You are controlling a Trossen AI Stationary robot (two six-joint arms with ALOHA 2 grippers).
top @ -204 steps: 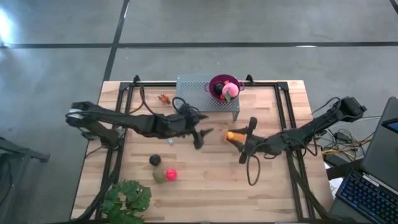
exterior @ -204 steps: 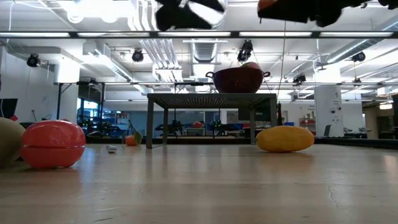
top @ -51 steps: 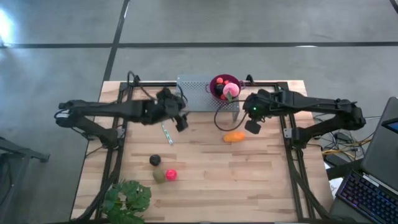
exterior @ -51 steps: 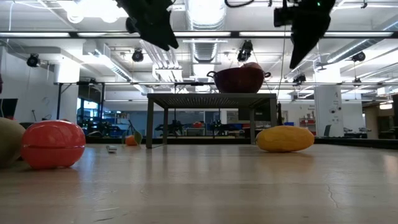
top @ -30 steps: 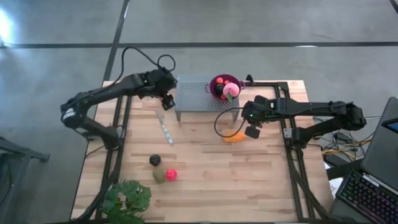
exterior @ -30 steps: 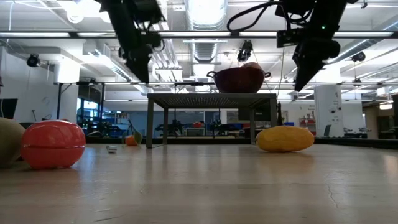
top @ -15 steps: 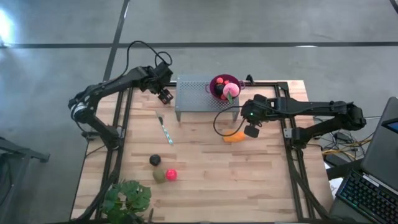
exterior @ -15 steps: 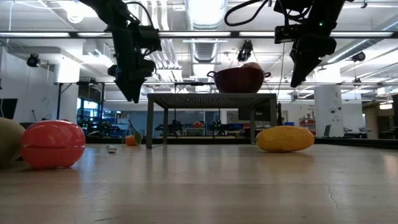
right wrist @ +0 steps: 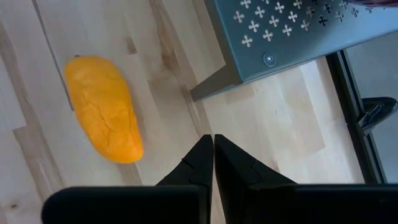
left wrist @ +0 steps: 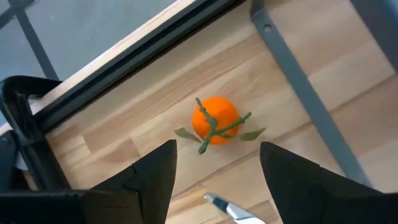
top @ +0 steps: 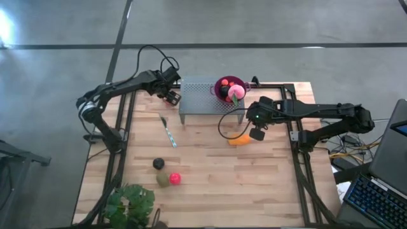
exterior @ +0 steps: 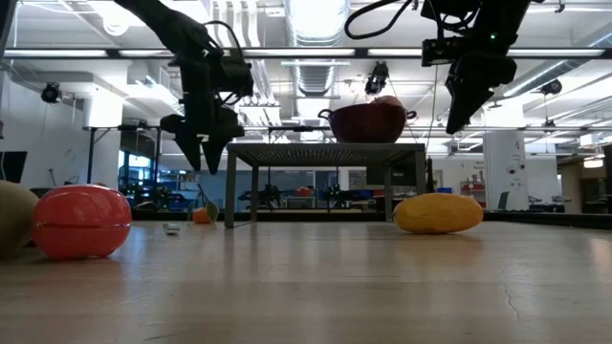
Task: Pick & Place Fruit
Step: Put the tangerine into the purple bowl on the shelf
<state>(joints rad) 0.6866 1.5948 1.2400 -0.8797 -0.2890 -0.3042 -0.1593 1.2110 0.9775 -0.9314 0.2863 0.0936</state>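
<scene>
One elongated orange piece (top: 240, 140) lies centre-right on the bench (top: 210, 184) in the high view, right gripper (top: 255, 133) above it, fingers together and empty. Upper left, left gripper (top: 172, 97) spreads wide over a small orange fruit (left wrist: 214, 119). No writing is legible.

A light wooden table (top: 273, 191) with a dark metal frame carries a grey perforated metal stand (top: 206, 95) at its far edge. On the boards lie a long orange fruit (top: 240, 140) near the stand's right leg, a small orange with green leaves (left wrist: 214, 121) to the stand's left, and a thin silvery stick (top: 168, 134), perhaps a utensil. Toward the near-left corner sit a dark ball (top: 158, 164), an olive-green piece (top: 163, 180) touching a red ball (top: 175, 179), and a leafy green plant (top: 130, 205).
</scene>
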